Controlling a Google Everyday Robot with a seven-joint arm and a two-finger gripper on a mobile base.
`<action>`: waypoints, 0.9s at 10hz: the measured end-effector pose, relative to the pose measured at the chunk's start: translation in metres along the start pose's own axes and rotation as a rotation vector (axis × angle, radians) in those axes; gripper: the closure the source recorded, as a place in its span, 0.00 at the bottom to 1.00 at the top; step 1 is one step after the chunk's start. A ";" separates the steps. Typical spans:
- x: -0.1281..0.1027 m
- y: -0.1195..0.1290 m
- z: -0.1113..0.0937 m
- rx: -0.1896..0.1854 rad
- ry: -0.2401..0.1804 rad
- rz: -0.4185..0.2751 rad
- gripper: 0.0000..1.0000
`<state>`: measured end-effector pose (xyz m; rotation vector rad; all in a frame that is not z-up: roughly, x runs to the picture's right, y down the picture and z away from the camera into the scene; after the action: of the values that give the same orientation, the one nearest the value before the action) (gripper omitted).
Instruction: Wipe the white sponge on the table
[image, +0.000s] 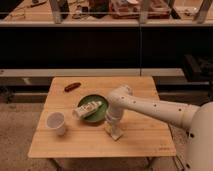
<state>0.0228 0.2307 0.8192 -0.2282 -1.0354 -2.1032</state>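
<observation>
The claw (113, 122) sits down on the white sponge (115, 133), which lies on the tabletop (145, 136) just before the green bowl (90, 98); I cannot tell whether it grips, but wiping seems in hand, calling next for a pressed sideways stroke.

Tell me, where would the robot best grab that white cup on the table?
Likely its rim, from straight above: the white cup stands upright, mouth open, nothing touching it. The pincer is down at the white sponge, away from the cup.
</observation>
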 end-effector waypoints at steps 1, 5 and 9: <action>-0.010 -0.012 0.002 -0.008 -0.010 -0.037 1.00; -0.035 -0.050 0.002 -0.042 -0.027 -0.147 1.00; -0.044 -0.032 0.003 0.004 -0.027 -0.118 1.00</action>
<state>0.0304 0.2695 0.7817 -0.1984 -1.0926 -2.2094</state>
